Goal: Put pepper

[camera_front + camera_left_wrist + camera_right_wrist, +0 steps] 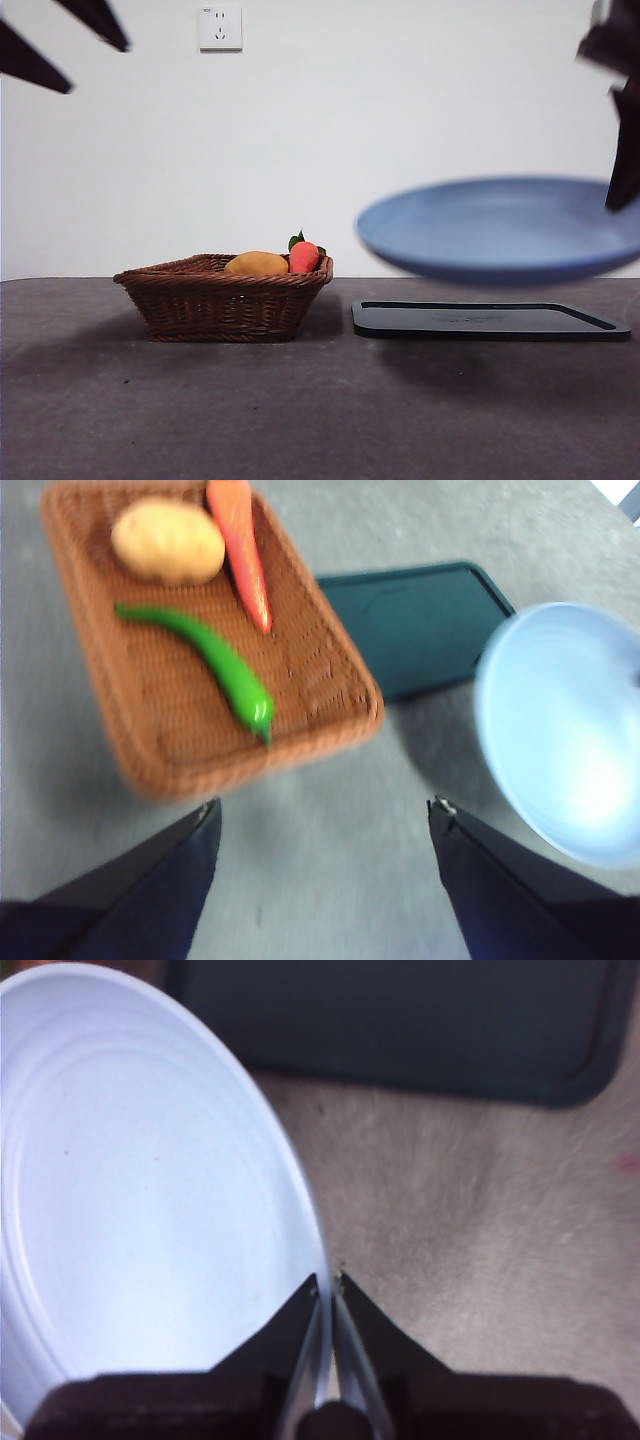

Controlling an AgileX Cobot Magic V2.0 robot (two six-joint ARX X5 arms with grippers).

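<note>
While the blue plate (500, 228) hangs above the dark tray (490, 320) in the front view, I see the wicker basket (225, 295) on the counter (300, 410). In my left wrist view, the left hand (325, 815) hovers released, and the pepper (205, 655) lies in the basket beside a potato (168, 542) and carrot (243, 545). In my right wrist view, the right hand (327, 1285) is clenched on the plate's rim.

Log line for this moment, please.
right gripper: shut on round blue plate, airborne | left gripper: open above slender green pepper
</note>
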